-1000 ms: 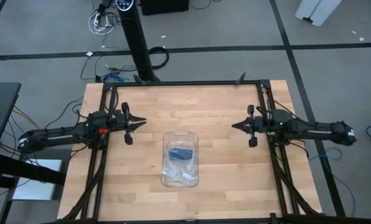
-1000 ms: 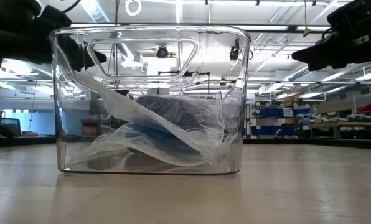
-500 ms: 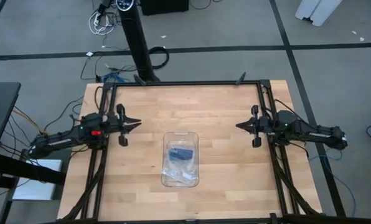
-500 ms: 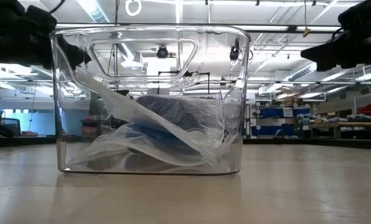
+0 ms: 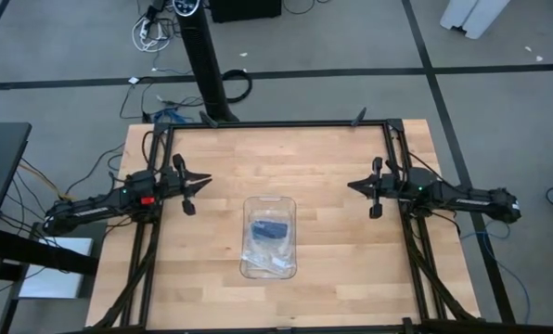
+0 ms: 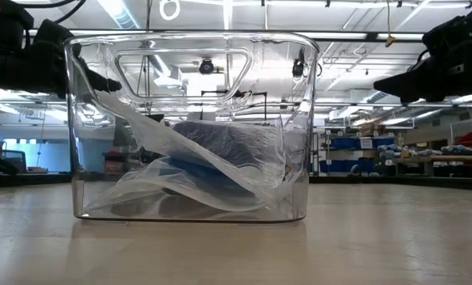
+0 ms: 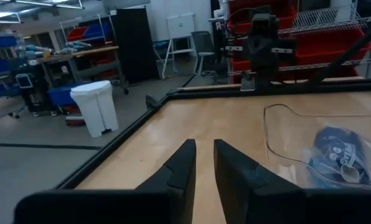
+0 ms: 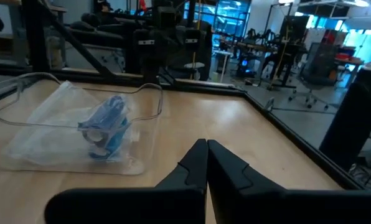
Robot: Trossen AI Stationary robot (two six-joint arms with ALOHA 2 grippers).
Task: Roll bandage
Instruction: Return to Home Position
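Across the wooden table (image 5: 332, 250), found nothing shifted at the middle: clear bin (image 5: 269, 200) in the same spot, crumpled zip bag (image 6: 141, 186) slumped inside it, and within the bag the bandage (image 6: 220, 136), a dark navy roll lying against the plastic. Noted the only change out at the sides. Saw the left gripper (image 5: 206, 179) drawn back a little toward its own edge of the table over the past second, with the arm behind it folded closer to the black frame (image 5: 258, 124); likewise the right gripper (image 5: 351, 186), pulled away from the bin and then eased slightly inward again. Placed both well apart from the bin, hanging above the table. Found the left fingers (image 7: 182, 165) all but closed, only a thin slit between them, gripping nothing; found the right fingers (image 8: 195, 158) pressed together, also empty. Judged the work on the bandage finished: rolled, bagged, binned, nothing loose on the table. Took the retreat for the closing move to rest, with little left to go wrong beyond a stray brush against the frame
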